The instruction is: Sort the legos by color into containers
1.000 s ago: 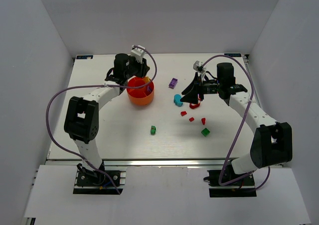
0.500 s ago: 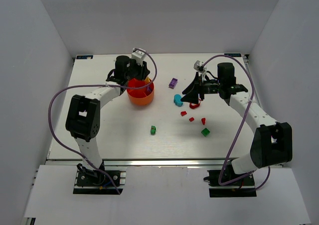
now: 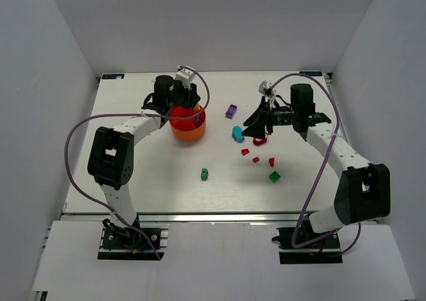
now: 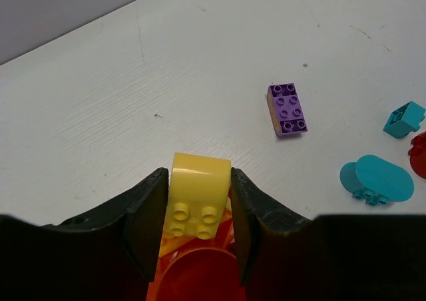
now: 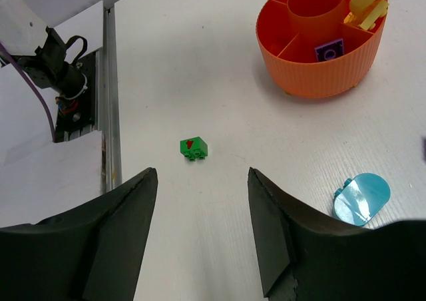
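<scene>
Most of orange tub point(image 4: 200, 274) hidden behind left pincer point(image 4: 198, 204), cut by bottom edge; red piece point(image 4: 420, 156) cut by right edge.

Open table point(image 5: 200, 61) lies between the right pincer point(image 5: 200, 214) and the orange tub point(image 5: 313, 74); a teal piece point(image 5: 194, 148) interrupts it.

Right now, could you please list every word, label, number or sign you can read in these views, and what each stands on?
No text can be read anywhere.
Green brick: a small red mark, too small to read.
Purple piece in the orange tub: a dark ring, no legible characters.
Bluish strip at the far left corner of the table: too small to read.
Yellow brick in the left gripper: blank.
</scene>
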You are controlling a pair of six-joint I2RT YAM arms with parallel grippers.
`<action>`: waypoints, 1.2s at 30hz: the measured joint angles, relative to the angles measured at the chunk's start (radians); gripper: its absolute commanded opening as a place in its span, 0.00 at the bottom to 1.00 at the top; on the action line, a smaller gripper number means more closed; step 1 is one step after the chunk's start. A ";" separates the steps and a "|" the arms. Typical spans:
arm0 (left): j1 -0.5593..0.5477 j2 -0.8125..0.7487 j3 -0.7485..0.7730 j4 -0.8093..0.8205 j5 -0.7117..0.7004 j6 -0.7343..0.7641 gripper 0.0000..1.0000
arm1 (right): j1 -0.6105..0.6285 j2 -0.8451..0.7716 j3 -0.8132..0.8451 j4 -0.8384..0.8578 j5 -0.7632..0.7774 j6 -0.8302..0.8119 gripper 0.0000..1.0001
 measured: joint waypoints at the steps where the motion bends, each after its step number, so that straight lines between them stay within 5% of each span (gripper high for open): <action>1: 0.000 0.000 0.000 -0.001 0.000 0.000 0.54 | 0.000 0.000 0.000 0.000 0.000 0.000 0.63; 5: 0.000 0.000 0.002 -0.014 0.001 0.000 0.61 | -0.004 0.000 0.000 0.000 0.000 0.000 0.64; 16: 0.000 -0.002 0.039 -0.045 0.005 -0.008 0.59 | -0.006 0.000 0.000 -0.006 0.000 -0.013 0.68; 19: 0.000 -0.021 0.073 -0.060 0.004 -0.024 0.43 | -0.006 0.003 0.000 -0.018 0.003 -0.030 0.69; 20: 0.000 -0.034 0.087 -0.066 0.005 -0.031 0.28 | -0.006 0.005 0.000 -0.022 0.008 -0.038 0.69; 23: 0.000 -0.097 0.113 -0.090 0.024 -0.060 0.08 | -0.005 0.021 0.000 -0.040 0.046 -0.071 0.69; 25: 0.001 -0.146 0.114 -0.121 0.038 -0.097 0.06 | -0.005 0.034 0.000 -0.050 0.084 -0.086 0.70; 27: 0.001 -0.232 0.097 -0.152 0.049 -0.140 0.22 | -0.005 0.048 0.000 -0.059 0.159 -0.103 0.71; 30: 0.002 -0.390 -0.026 -0.161 0.063 -0.205 0.64 | -0.005 0.055 0.000 -0.065 0.276 -0.113 0.74; 31: 0.002 -0.447 -0.080 -0.172 0.067 -0.230 0.71 | -0.005 0.055 0.000 -0.066 0.317 -0.117 0.82; 33: 0.002 -0.549 -0.181 -0.188 0.076 -0.269 0.82 | -0.005 0.056 0.001 -0.065 0.373 -0.122 0.88; 36: 0.001 -0.681 -0.327 -0.230 0.079 -0.307 0.83 | -0.004 0.070 0.008 -0.063 0.448 -0.127 0.89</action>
